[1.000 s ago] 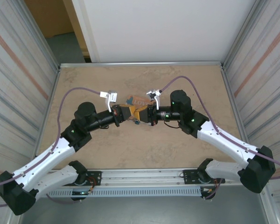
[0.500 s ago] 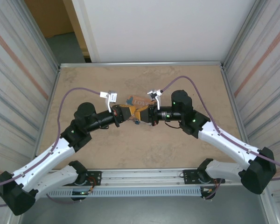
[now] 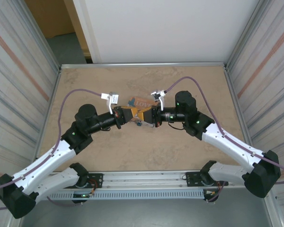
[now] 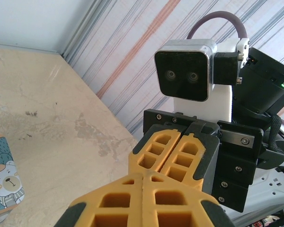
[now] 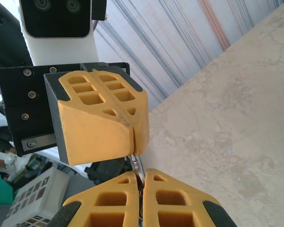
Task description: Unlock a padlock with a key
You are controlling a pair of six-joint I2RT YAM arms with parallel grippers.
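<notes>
Both grippers meet tip to tip above the middle of the table. My left gripper (image 3: 131, 116) (image 4: 146, 176) is shut, its yellow fingers pressed together. My right gripper (image 3: 145, 117) (image 5: 142, 174) is shut on a thin pale grey metal piece, the key (image 5: 139, 166), which bridges the small gap to the left fingers (image 5: 109, 118). In the top view a tiny dark blue-green bit of the printed picture on the box below shows just under the meeting fingertips. The padlock is hidden by the fingers.
The orange "LOVE" box (image 3: 141, 101) (image 4: 2, 184) lies on the beige table (image 3: 189, 80) just behind the grippers. Metal-framed striped walls close in the left and right sides. Purple cables arch over both arms.
Almost nothing: the grippers stay tip to tip, and the right wrist has edged slightly to the right.
</notes>
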